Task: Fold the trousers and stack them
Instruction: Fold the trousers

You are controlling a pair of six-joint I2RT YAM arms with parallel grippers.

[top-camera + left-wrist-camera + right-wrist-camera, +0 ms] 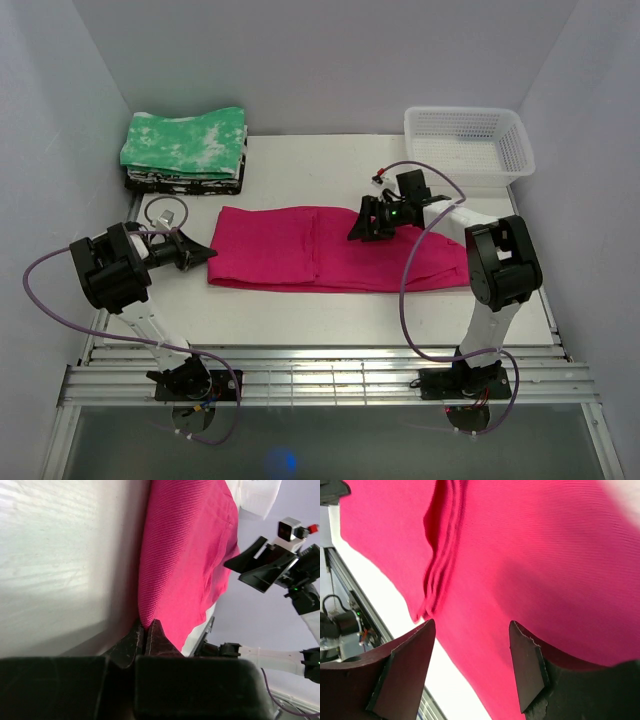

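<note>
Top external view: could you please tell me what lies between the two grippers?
The magenta-pink soft fabric trousers fill that stretch, from the left gripper at their left edge to the right gripper above them, shown in the top external view.

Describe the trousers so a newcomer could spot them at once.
Start at the white table and look across its middle. The trousers lie there as one long flat band. They are plain magenta, unlike the mottled green cloth stacked at the far left corner.
</note>
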